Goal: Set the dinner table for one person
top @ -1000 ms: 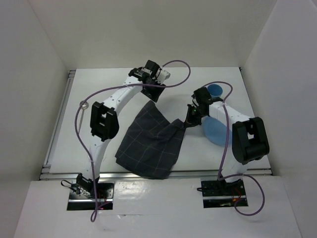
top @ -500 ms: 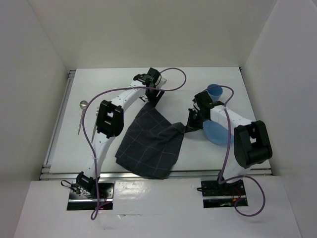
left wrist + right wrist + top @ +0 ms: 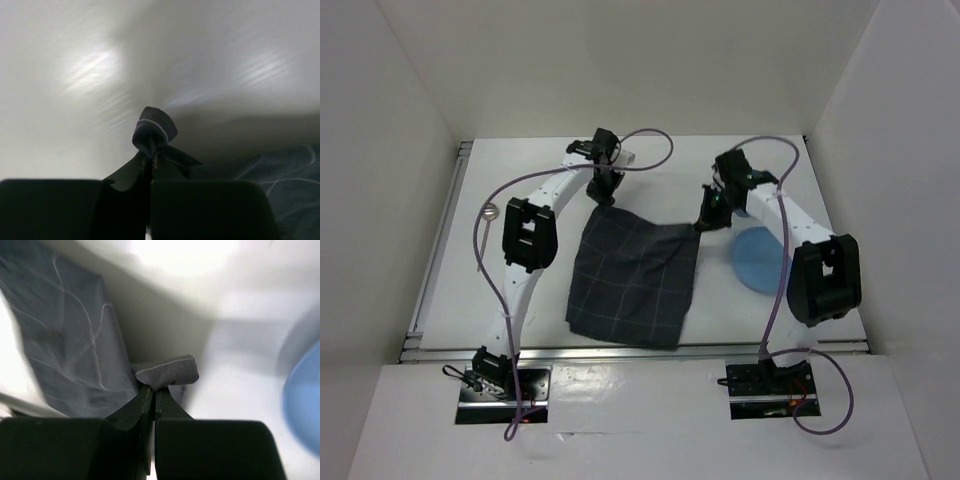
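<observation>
Placemat (image 3: 635, 275) is spread across the middle of the table (image 3: 460, 280), its 2 far corners clamped in the closed left gripper (image 3: 604, 192) and right gripper (image 3: 705, 222), so laying it is judged nearly done, while the plate (image 3: 756, 258) at right and spoon (image 3: 492, 211) at left are not yet set.

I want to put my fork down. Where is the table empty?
The table is bare along the far edge and in the near left corner by the rail. The middle is crowded: left gripper and right gripper pinch far corners of the placemat, with the blue plate just right of it.
</observation>
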`<state>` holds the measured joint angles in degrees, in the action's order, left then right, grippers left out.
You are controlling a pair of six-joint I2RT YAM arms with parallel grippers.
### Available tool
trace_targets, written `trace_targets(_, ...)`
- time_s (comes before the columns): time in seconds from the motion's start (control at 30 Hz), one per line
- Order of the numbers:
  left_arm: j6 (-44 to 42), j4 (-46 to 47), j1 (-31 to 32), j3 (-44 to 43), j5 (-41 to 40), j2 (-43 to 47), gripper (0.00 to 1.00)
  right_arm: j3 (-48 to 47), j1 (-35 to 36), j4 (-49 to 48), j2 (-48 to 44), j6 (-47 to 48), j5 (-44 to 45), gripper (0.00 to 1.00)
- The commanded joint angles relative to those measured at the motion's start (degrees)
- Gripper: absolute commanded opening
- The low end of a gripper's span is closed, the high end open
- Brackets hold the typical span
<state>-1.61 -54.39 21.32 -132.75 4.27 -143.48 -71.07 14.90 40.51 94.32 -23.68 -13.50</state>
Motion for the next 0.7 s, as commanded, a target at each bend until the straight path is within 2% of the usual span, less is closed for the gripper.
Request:
trace_targets(0.0,-1.9,1.9,-5.0,-7.5,-5.8,12.7,0.0,-20.3,-3.8,2.7,6.0,3.7,3.9,0.0)
trace_targets(0.03,-1.9,3.4,-6.0,-8.4,-6.6,15.1,0.0,-26.3,-4.4,4.3,8.0,4.3,4.6,0.0)
trace_targets(0.07,-1.9,5.4,-7.1,-7.6,-7.3,17.9,0.0,-38.5,-4.4,5.9,9.9,4.9,5.6,0.0)
trace_targets(0.17,-0.5,14.0,-11.7,-1.8,-7.3,29.4,0.0,-56.0,-4.4,8.8,14.0,6.3,7.6,0.0)
trace_targets(0.27,0.1,16.2,-14.8,1.1,-5.9,36.7,0.0,-57.1,-4.4,5.6,11.4,6.3,7.6,0.0)
trace_targets(0.37,-1.7,16.2,-14.8,7.2,-1.7,40.8,0.0,-44.0,-4.4,-2.7,3.1,5.8,4.5,0.0)
trace_targets(0.4,-1.7,16.2,-14.8,13.2,-1.2,43.6,0.0,-34.9,-4.4,-4.7,1.0,5.8,3.2,0.0)
trace_targets(0.47,-2.3,16.8,-14.8,20.1,0.1,46.2,0.0,-26.7,-4.4,-8.2,-3.7,3.7,2.7,0.0)
trace_targets(0.5,-2.3,17.3,-14.8,27.5,0.7,47.2,0.0,-19.5,-4.4,-8.8,-4.5,3.7,0.5,0.0)
trace_targets(0.6,-1.7,18.9,-14.8,40.2,1.3,51.9,0.0,-8.4,-3.9,-11.6,-7.3,1.2,-3.1,0.0)
trace_targets(0.63,-1.7,21.2,-15.8,49.4,1.3,53.1,0.0,-0.6,-2.9,-12.6,-7.9,0.6,-3.9,0.0)
trace_targets(0.67,-1.1,22.4,-17.0,54.0,1.3,55.5,0.0,3.4,-2.2,-14.5,-9.1,-1.3,-3.4,0.0)
